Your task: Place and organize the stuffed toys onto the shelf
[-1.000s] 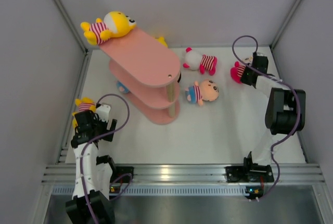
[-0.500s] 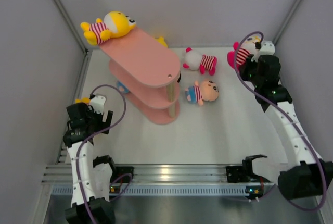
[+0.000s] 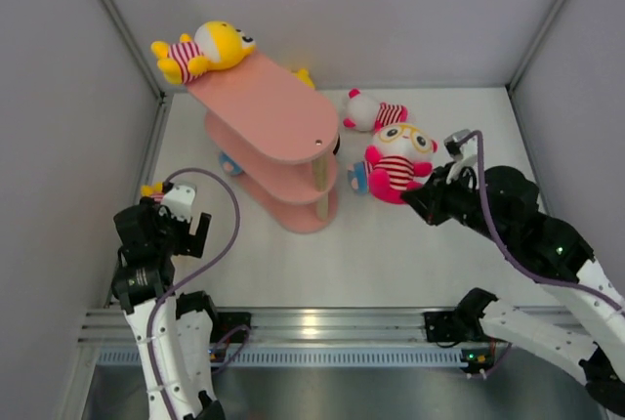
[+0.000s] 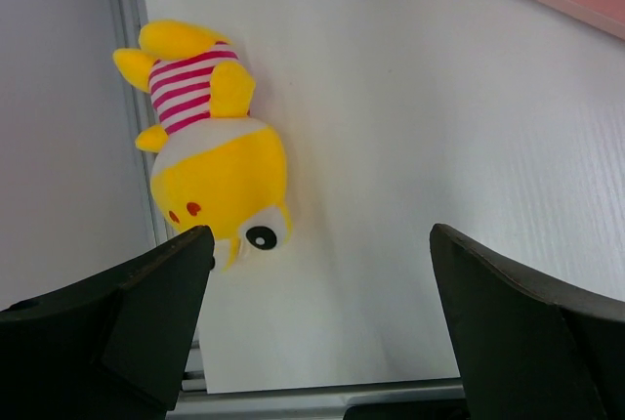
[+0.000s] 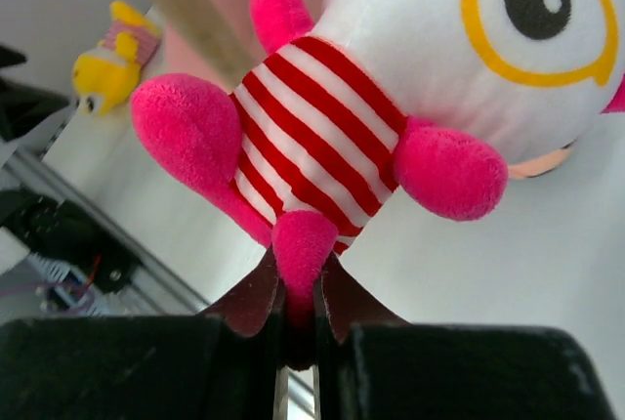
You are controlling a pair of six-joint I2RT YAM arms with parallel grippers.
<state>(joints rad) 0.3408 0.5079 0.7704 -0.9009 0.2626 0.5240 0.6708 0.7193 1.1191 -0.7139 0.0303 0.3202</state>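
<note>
- Pinching just one foot, your right gripper [image 5: 298,288] holds a pink toy [image 3: 395,161] aloft beside the shelf [image 3: 269,107], jaws narrow on it — expect swinging, or a slip before any board.
- Your left gripper [image 4: 317,273] hangs wide open over a yellow toy [image 4: 215,166] just beside the wall [image 4: 59,98]; a finger could strike that wall.
- Clear count: two yellow (second yellow toy [image 3: 205,49] atop the shelf), two pink (second pink toy [image 3: 376,112] on the table [image 3: 391,244]), one blue-shirted toy [image 3: 356,178], half hidden.
</note>
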